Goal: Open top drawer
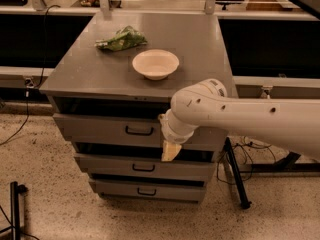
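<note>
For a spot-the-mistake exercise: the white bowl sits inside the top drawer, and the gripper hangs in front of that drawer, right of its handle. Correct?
No. The camera view shows the bowl on the cabinet top, not inside the top drawer. The gripper does hang in front of that drawer, right of its handle.
</note>
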`<state>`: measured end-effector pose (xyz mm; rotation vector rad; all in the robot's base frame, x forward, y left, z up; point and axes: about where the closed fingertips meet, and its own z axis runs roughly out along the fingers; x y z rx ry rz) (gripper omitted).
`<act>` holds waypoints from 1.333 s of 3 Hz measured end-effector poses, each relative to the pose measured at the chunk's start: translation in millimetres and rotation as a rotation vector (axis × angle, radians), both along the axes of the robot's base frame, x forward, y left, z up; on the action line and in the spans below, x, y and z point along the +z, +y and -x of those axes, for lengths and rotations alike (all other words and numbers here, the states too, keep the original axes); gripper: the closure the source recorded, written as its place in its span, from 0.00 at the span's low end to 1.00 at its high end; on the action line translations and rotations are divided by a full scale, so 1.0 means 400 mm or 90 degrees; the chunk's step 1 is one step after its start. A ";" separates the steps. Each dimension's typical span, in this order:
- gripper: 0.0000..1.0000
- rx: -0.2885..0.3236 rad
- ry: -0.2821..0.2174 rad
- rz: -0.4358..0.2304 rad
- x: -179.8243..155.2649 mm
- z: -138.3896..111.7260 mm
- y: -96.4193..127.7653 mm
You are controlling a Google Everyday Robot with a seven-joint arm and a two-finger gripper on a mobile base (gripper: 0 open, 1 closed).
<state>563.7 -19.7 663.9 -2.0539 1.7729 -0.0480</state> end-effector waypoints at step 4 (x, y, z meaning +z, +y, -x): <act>0.29 -0.014 0.020 0.017 -0.025 0.022 -0.003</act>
